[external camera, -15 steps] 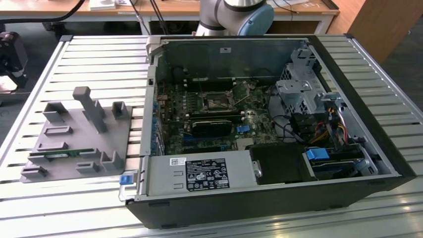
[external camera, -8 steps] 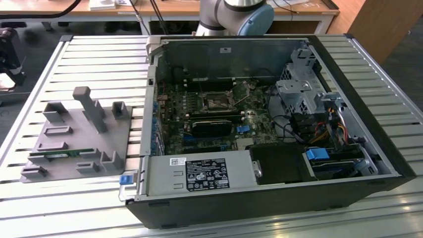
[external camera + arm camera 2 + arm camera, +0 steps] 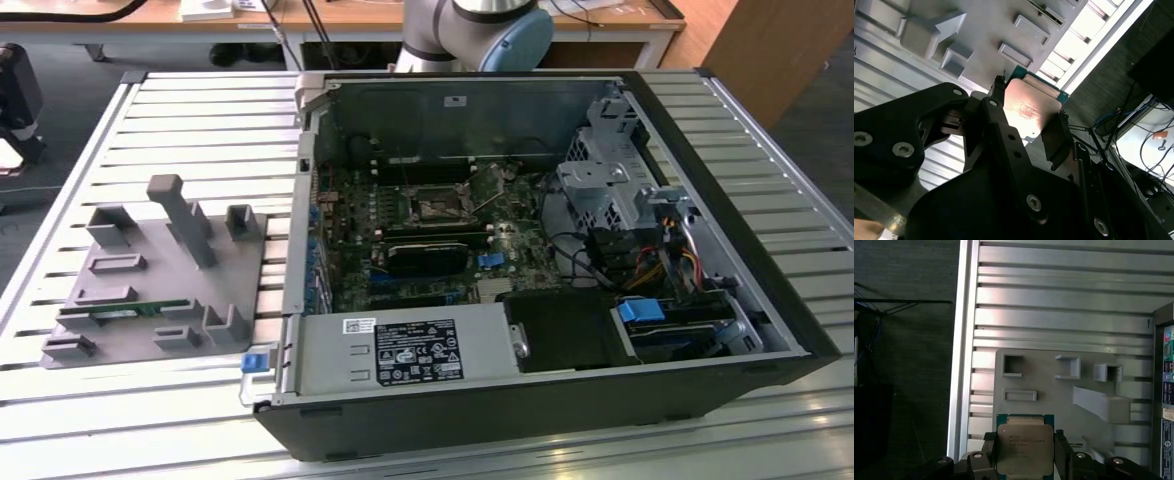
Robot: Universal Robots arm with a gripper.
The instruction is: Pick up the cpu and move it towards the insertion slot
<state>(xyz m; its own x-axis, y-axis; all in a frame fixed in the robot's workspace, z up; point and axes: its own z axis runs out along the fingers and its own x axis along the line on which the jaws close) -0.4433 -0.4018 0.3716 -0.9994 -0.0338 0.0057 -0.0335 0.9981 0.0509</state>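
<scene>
Over gray parts tray point(image 3: 1049, 407), gripper point(image 3: 1025, 450) clamps cpu point(image 3: 1024, 446) by two opposite edges, chip lying flat between fingers. Insertion slot point(image 3: 437, 207) sits inside open computer case point(image 3: 534, 425), well apart, toward exterior view's right of tray.

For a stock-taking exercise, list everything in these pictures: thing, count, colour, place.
cpu: one, silver top, green edge, over the fixture plate
insertion slot: one, dark, silver frame, on the board inside the case
computer case: one, black, open, on the table
power supply: one, grey, labelled, at the case's near edge
fixture plate: one, grey, at the exterior view's left of the case
memory stick: one, green, in the fixture plate
slatted table: one, silver
robot arm: one, grey and blue, behind the case
gripper: one, black, shut on the cpu
</scene>
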